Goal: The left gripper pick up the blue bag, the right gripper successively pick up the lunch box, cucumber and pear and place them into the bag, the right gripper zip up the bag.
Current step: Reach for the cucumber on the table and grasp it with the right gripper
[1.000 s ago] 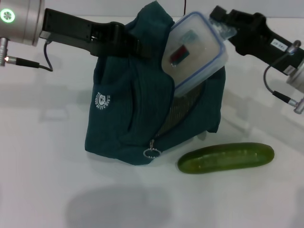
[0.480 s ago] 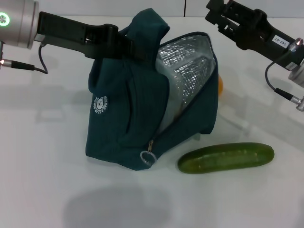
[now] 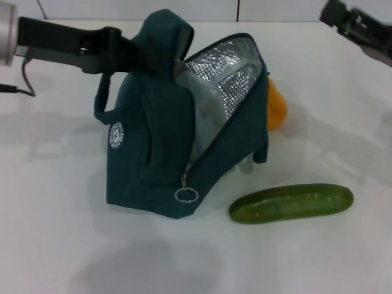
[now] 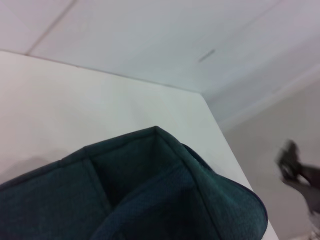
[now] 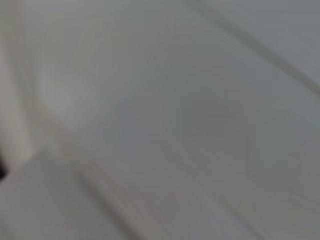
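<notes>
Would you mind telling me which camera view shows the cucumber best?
The head view: the whole cucumber lies unobstructed on the table, beside the blue bag. The left wrist view shows only bag fabric, table, wall and the other gripper; the right wrist view is a blur without it.

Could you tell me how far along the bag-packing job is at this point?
Done: the lunch box is no longer outside the blue bag, so it looks packed. In hand: the left gripper holds the bag up by its handle, mouth open. Left: the cucumber and pear lie on the table; the zipper is open. The right gripper is near the far right edge.
</notes>
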